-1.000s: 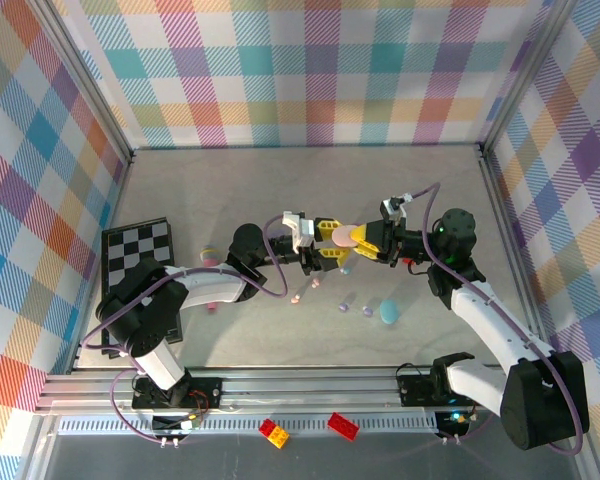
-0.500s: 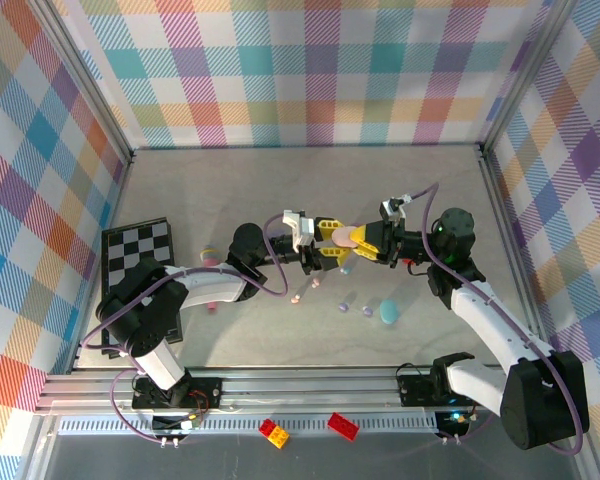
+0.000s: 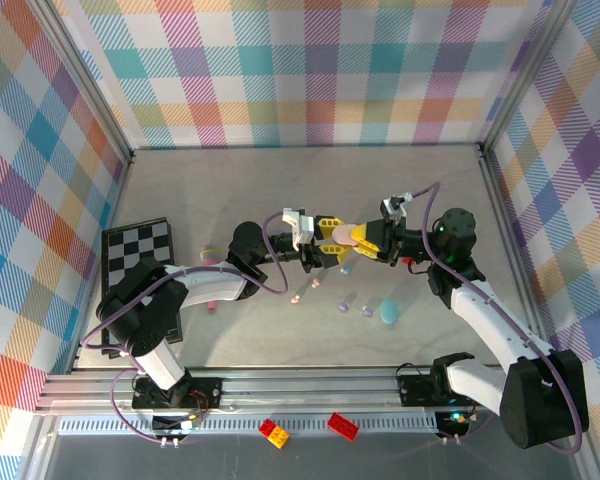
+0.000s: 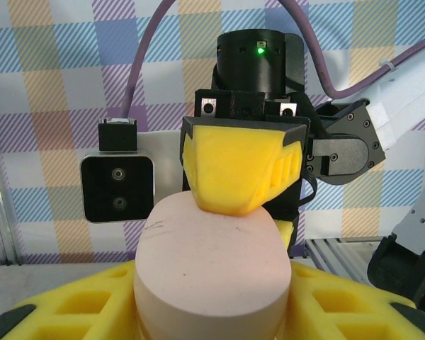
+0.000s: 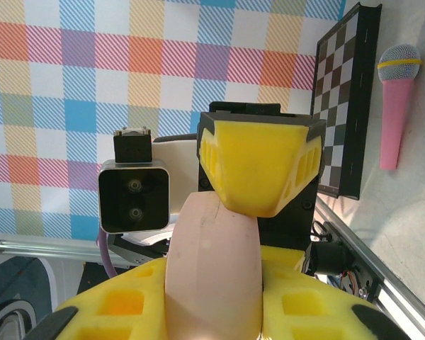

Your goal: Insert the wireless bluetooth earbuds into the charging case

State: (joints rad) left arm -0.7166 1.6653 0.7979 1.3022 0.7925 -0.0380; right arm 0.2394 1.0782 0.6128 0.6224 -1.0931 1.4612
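Frame centre: right gripper (image 3: 365, 238) clamps the closed pink charging case (image 3: 341, 233) aloft, left gripper part open around it. The earbuds (image 3: 347, 298) lie loose on the table (image 3: 280, 190) below it. Next, probably, the case must be opened.

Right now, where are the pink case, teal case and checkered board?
pink case (image 4: 209, 262), left wrist view, its broad face
teal case (image 3: 390, 312), top view, its middle
checkered board (image 3: 135, 243), top view, its middle

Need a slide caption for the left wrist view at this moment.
Right gripper, facing the part-open left gripper, clamps one pale pink oval plastic case.
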